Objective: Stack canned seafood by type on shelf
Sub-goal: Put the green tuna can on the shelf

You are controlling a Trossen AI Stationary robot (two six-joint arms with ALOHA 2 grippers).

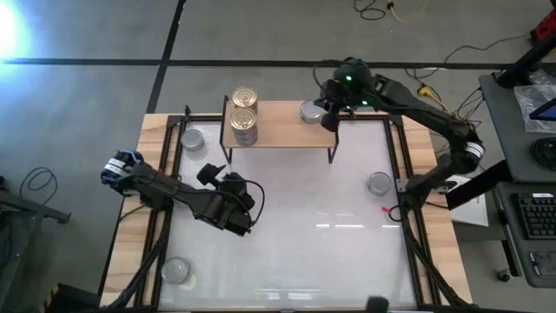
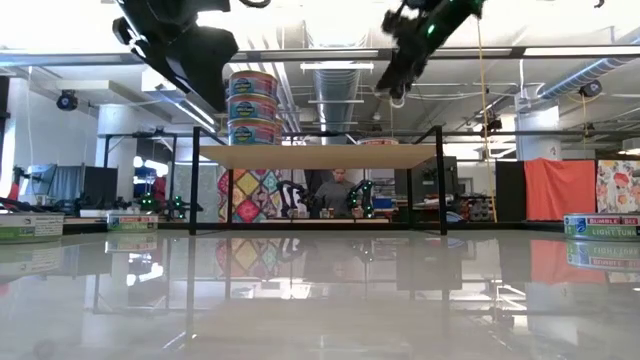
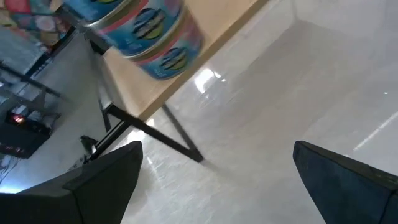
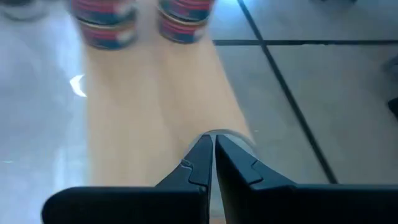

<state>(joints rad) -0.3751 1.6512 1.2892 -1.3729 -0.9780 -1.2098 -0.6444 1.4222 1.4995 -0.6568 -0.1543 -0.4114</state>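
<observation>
The shelf (image 1: 280,126) stands at the table's far side. On its left end are two stacks of gold-lidded tins (image 1: 245,98) (image 1: 245,131), also in the low view (image 2: 252,105). One silver-lidded tin (image 1: 309,111) rests on the right part of the board. My right gripper (image 1: 330,111) (image 4: 212,140) is shut just right of that tin (image 4: 227,134), raised above the board in the low view (image 2: 398,85). My left gripper (image 1: 219,174) (image 3: 217,180) is open, hovering over the table before the shelf's left legs.
Loose silver-lidded tins lie on the white table: one left of the shelf (image 1: 193,137), one near the right edge (image 1: 379,183), one at the near left corner (image 1: 176,269). A small red thing (image 1: 388,209) lies near the right edge. A person (image 2: 336,190) sits beyond the table.
</observation>
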